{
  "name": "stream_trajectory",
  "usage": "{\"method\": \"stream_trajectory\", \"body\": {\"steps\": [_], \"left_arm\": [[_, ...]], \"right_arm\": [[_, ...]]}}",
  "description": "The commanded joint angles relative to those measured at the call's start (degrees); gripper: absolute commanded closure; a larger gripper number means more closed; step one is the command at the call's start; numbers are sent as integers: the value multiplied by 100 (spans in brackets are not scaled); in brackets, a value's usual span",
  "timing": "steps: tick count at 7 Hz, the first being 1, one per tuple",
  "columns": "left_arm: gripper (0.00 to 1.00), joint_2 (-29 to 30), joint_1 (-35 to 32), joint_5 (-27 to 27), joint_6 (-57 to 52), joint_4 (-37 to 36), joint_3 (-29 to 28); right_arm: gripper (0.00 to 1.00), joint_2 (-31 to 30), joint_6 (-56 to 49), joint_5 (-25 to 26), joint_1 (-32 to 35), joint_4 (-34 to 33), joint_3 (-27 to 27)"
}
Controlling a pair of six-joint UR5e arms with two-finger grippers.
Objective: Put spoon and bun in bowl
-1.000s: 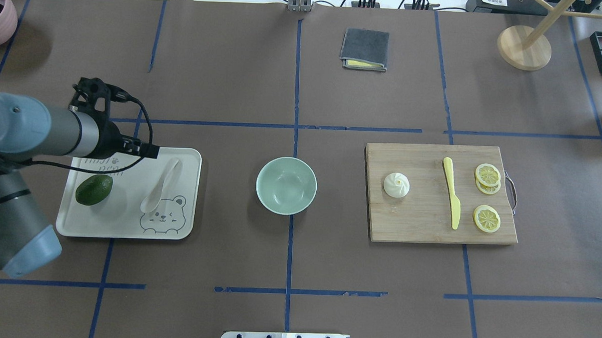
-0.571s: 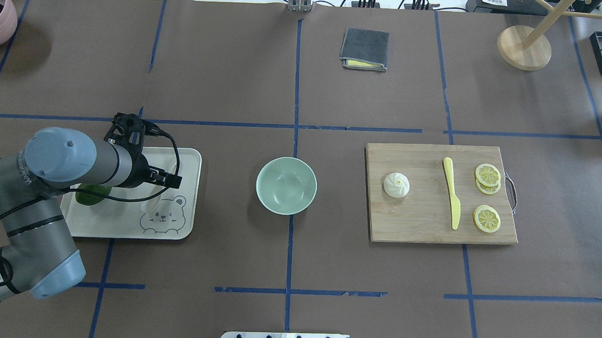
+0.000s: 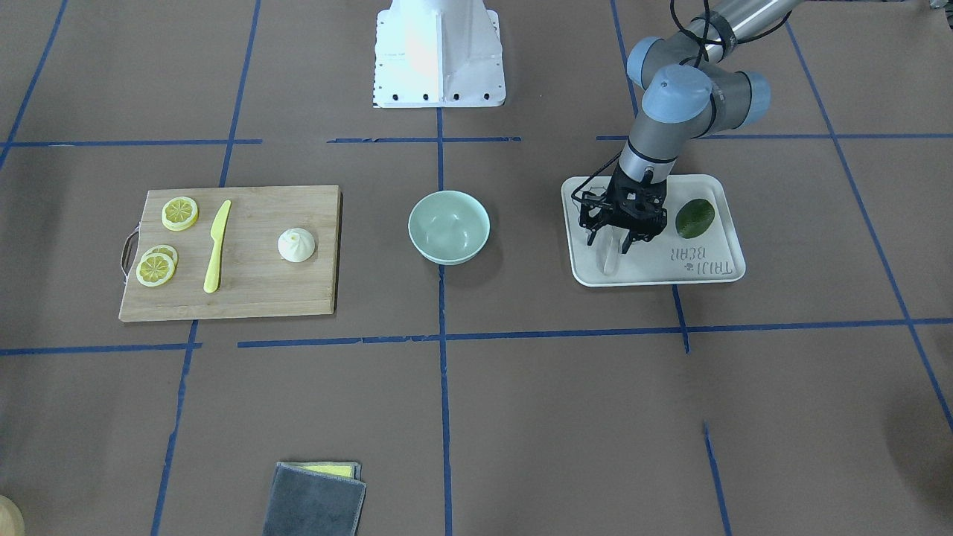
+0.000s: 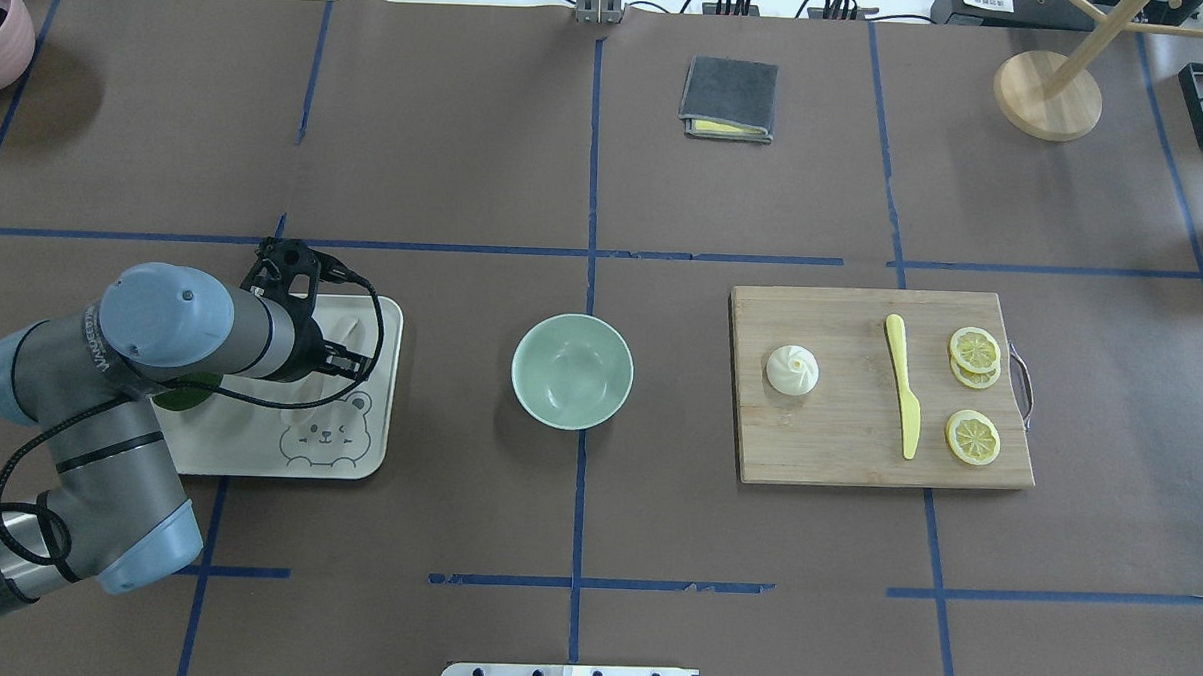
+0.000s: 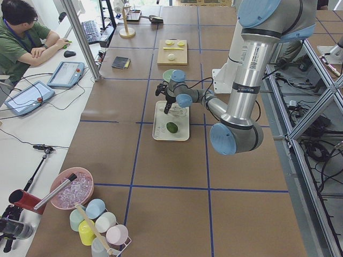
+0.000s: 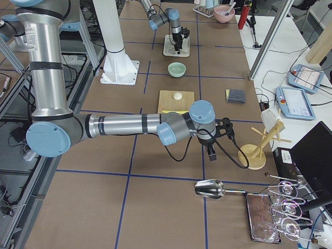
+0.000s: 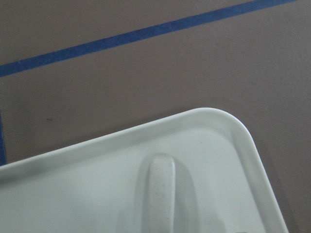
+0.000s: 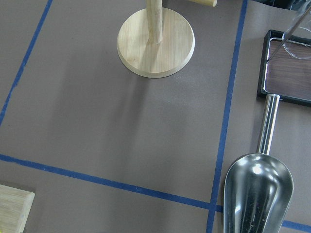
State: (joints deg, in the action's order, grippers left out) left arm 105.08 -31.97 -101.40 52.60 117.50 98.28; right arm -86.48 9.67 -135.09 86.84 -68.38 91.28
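Overhead and front views face each other, sharing the bowl (image 4: 571, 371).

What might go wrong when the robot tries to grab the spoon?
The spoon lies flat on the tray, so its thick, smooth handle may slip out when the left gripper shuts on it. The avocado sits near the gripper on the same tray and might get nudged. On the way over, the spoon could also bump the rim of the bowl instead of landing inside.
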Motion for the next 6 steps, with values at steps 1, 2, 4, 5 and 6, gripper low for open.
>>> {"method": "stream_trajectory", "body": {"steps": [1, 2, 4, 5, 6], "left_arm": [[100, -39, -10, -2, -30, -8, 24], [100, -40, -54, 6, -39, -8, 50], [100, 4, -238, -2, -48, -17, 103], [100, 4, -309, -2, -48, -34, 147], [100, 143, -370, -20, 22, -69, 234]], "right_arm": [[0, 0, 0, -8, 0, 9, 4], [0, 0, 0, -9, 0, 9, 4], [0, 0, 0, 0, 0, 9, 13], [0, 0, 0, 0, 9, 9, 13], [0, 0, 0, 0, 0, 9, 13]]}}
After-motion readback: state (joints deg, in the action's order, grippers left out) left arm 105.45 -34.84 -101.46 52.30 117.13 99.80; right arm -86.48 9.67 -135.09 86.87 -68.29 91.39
